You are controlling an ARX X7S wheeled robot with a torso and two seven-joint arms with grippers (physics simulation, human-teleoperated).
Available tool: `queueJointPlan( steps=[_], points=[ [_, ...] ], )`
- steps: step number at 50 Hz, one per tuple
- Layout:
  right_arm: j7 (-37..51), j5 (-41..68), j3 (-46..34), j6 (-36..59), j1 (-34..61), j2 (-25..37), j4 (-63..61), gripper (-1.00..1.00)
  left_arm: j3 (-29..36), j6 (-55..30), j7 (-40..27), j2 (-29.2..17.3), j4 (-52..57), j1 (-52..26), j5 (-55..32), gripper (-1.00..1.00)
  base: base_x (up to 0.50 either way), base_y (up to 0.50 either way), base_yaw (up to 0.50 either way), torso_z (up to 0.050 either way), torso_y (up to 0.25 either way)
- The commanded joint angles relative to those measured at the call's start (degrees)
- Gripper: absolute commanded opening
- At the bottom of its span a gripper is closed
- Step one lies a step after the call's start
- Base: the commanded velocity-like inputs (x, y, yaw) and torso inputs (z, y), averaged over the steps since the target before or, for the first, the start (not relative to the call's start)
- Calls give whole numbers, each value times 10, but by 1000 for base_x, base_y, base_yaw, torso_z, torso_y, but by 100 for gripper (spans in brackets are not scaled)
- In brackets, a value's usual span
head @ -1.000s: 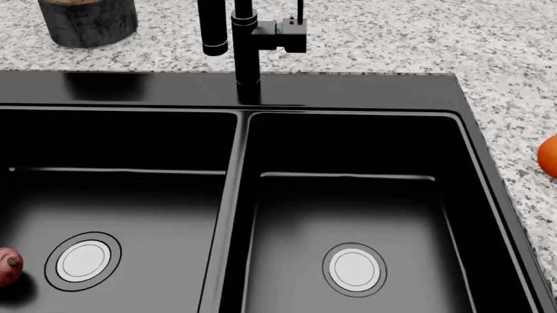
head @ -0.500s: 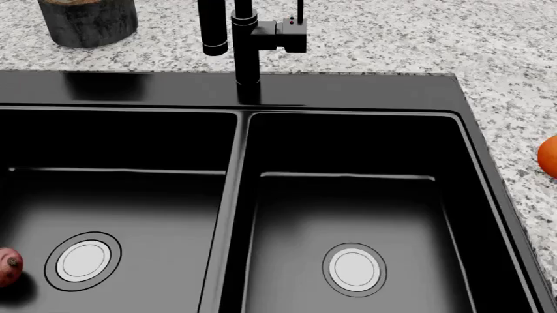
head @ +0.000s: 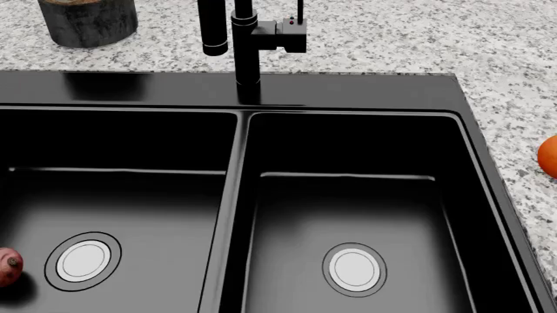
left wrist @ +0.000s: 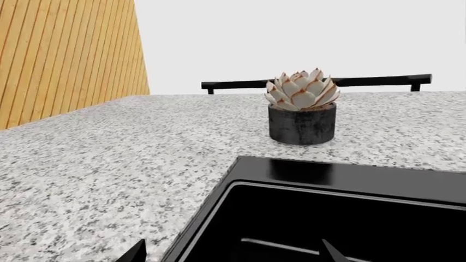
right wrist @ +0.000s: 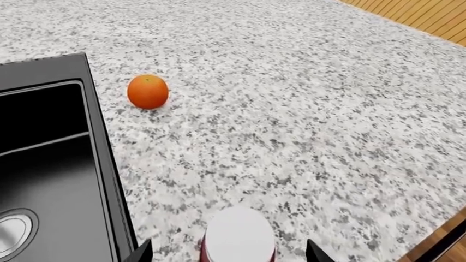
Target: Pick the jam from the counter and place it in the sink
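Observation:
The jam (right wrist: pixel 238 236), a dark red jar with a white lid, stands upright on the speckled granite counter (right wrist: pixel 291 109) beside the sink's right rim. It shows only in the right wrist view. My right gripper (right wrist: pixel 228 254) is open, its two fingertips either side of the jar with gaps to it. The black double-basin sink (head: pixel 366 130) fills the head view, where neither gripper shows. My left gripper (left wrist: pixel 233 254) is open and empty over the sink's left corner (left wrist: pixel 240 169).
An orange fruit (right wrist: pixel 148 91) lies on the counter right of the sink, also at the head view's edge (head: pixel 548 156). A reddish lumpy vegetable (head: pixel 9 266) lies in the left basin. A black tap (head: pixel 246 39) and a potted succulent (left wrist: pixel 302 112) stand behind the sink.

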Motion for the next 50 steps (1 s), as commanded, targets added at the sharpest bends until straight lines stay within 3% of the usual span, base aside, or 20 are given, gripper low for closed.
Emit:
queueJointPlan(
  steps=[1,7,18,39,50],
  points=[
    [-44,-67,-56,-22,16,7,10,100,5,24,4,-1,-20,6,3,100,0,0,0,0,0],
    [-67,-103,-96,-37,27,25,24,100,7,32,5,-2,-26,9,5,100,0,0,0,0,0],
    [-80,-128,-102,-37,32,35,50,100,13,21,0,-1,-21,0,2,100,0,0,0,0,0],
    [-126,-203,-121,-23,31,-6,81,100,16,21,-3,-2,-20,2,-1,100,0,0,0,0,0],
    [-151,-234,-179,-47,46,-24,80,100,20,38,0,-5,-34,5,1,100,0,0,0,0,0]
  ],
)
